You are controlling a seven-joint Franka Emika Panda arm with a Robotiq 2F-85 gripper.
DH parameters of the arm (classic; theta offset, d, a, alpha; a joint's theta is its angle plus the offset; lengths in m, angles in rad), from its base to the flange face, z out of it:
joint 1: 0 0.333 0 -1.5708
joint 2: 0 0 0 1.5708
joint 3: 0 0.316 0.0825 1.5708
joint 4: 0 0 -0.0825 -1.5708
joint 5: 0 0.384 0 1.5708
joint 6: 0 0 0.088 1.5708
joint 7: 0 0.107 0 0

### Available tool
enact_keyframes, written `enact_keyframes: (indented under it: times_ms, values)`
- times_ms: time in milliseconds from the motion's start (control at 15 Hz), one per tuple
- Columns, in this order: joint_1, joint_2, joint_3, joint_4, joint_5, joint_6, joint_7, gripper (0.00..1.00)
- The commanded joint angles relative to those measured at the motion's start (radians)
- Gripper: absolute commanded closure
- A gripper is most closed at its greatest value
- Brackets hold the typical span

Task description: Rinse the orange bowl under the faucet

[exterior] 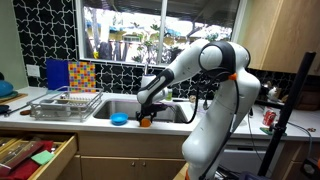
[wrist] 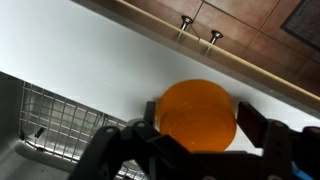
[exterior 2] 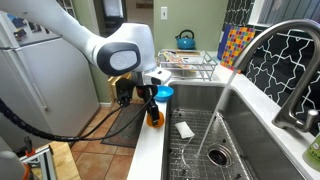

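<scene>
Your gripper (wrist: 198,125) has its jaws on both sides of the tiny round orange plastic bowl (wrist: 197,112). You cannot tell if they squeeze it. The bowl sits on the white counter (wrist: 90,50), beside the metal sink (exterior 2: 250,130).

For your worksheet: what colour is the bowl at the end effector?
Orange bowl, clearest in the wrist view.

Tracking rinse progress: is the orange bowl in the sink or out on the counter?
Out: the orange bowl sits on the white counter beside the sink, flanked by the gripper.
</scene>
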Motion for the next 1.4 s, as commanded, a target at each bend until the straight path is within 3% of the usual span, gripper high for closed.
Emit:
enact_keyframes:
  times_ms: [0,67,133,267,733,800,1067,1133,1333]
  values:
    - [-0.003,0.03,0.004,0.016,0.044,0.03,0.006,0.19]
    - [-0.003,0.034,0.005,0.019,0.048,0.034,0.008,0.21]
    - [-0.002,0.038,0.005,0.023,0.053,0.038,0.009,0.36]
    - [-0.002,0.044,0.005,0.032,0.059,0.045,0.009,0.5]
    - [-0.058,0.057,-0.007,0.14,-0.007,0.065,0.05,0.51]
    - [-0.038,0.035,-0.001,0.105,0.023,0.037,0.026,0.26]
    - [-0.056,0.043,-0.006,0.142,0.016,0.043,0.027,0.26]
    - [-0.056,0.046,-0.006,0.142,0.016,0.044,0.027,0.51]
    - [-0.104,0.168,0.004,0.233,-0.08,0.102,0.175,0.51]
